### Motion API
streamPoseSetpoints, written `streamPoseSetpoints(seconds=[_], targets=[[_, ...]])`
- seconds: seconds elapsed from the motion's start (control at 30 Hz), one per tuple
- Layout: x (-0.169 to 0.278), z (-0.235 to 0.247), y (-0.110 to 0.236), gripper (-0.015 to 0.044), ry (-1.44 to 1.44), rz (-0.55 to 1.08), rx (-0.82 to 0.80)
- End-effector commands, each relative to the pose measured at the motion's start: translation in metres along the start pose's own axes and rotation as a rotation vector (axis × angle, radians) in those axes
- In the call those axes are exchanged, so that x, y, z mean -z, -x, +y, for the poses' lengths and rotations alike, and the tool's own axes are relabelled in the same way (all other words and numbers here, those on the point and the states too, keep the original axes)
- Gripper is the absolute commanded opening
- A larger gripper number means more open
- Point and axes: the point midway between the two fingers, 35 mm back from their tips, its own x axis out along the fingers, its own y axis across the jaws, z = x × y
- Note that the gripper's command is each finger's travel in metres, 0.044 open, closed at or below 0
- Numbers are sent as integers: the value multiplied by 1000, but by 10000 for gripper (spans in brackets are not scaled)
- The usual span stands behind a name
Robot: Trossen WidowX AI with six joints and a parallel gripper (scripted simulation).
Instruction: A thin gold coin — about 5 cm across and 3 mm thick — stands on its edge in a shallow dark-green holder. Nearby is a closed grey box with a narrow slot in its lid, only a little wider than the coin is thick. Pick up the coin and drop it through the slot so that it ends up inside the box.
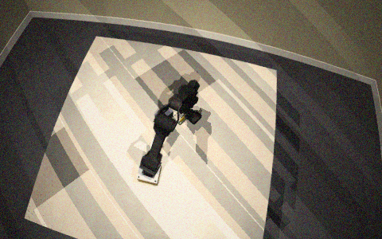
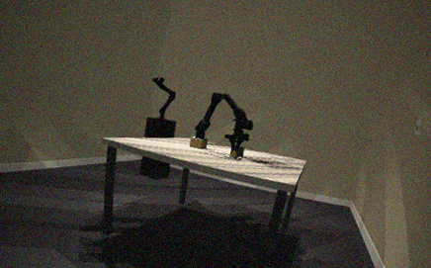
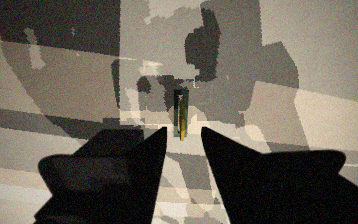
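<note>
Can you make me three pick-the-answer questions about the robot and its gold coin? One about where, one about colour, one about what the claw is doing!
1. In the wrist view, where is the coin?
A. In line with the gap between the fingers, ahead of them
B. Far off to the left
C. Behind the arm's base

2. What colour is the holder around the coin?
A. Red
B. Dark green
C. White

3. What is the gripper doing?
A. Squeezing the coin
B. Holding the box
C. Partly open, holding nothing

Answers: 1 A, the coin's edge shows just beyond the gap. 2 B, a dark green strip shows beside the gold. 3 C, the fingers stand apart with only table between them.
</note>
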Motion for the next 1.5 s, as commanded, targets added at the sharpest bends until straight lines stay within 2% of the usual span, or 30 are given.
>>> streamPoseSetpoints(seconds=[0.0, 0.83, 1.03, 1.47], targets=[[1, 1, -9, 161, -3, 5, -4], [3, 0, -46, 161, -3, 6, -4], [3, 0, -46, 3, -3, 6, -4], [2, 1, -45, 0, -5, 2, -7]])
